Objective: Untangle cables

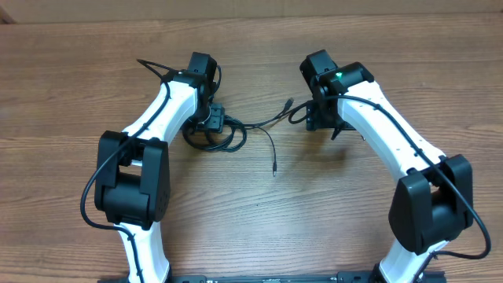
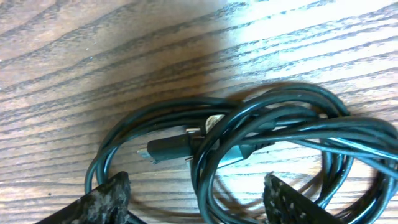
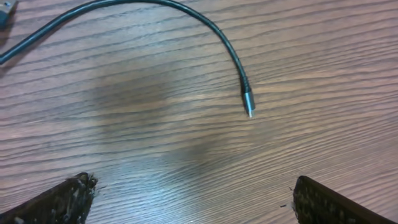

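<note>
Thin black cables [image 1: 222, 140] lie in a loopy heap on the brown wood counter [image 1: 71, 86], right under the L arm's tool [image 2: 198, 190]. That tool is open: its two dark fingers [image 2: 109, 199] stand apart w/ some loops lying between them, not pinched. In the heap, a black plug [image 2: 171, 149] w/ a silver end pokes out under one loop. Two loose ends run out of the heap toward the R side. One loose end [image 1: 289, 103] stops just beside the R tool [image 3: 193, 190]. The other ends in a slim silver tip [image 3: 249, 107] on bare wood, near that tool. The R tool is wide open w/ nothing in it.
</note>
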`<action>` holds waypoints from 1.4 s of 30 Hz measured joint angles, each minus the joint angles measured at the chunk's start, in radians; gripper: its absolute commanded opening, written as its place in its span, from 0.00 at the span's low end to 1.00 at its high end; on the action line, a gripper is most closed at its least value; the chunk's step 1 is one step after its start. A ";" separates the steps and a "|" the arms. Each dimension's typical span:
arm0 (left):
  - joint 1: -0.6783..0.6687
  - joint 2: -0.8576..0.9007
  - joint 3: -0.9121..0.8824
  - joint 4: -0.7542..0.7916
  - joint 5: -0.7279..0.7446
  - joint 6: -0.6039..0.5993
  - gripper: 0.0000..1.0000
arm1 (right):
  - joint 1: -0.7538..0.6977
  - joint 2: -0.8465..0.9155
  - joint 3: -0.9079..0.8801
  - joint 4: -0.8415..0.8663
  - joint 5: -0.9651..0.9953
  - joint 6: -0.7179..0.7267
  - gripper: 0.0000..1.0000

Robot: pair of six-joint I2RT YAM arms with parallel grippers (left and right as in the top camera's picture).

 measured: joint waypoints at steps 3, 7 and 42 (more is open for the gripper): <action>0.000 0.000 0.000 0.006 0.004 -0.003 0.75 | -0.001 0.000 0.000 0.000 -0.009 0.001 1.00; 0.000 0.000 0.000 0.013 0.004 -0.003 0.77 | -0.004 0.000 0.000 0.000 -0.012 0.000 1.00; 0.000 0.000 0.000 0.019 0.004 -0.003 0.83 | -0.005 0.000 0.000 0.001 -0.020 0.001 1.00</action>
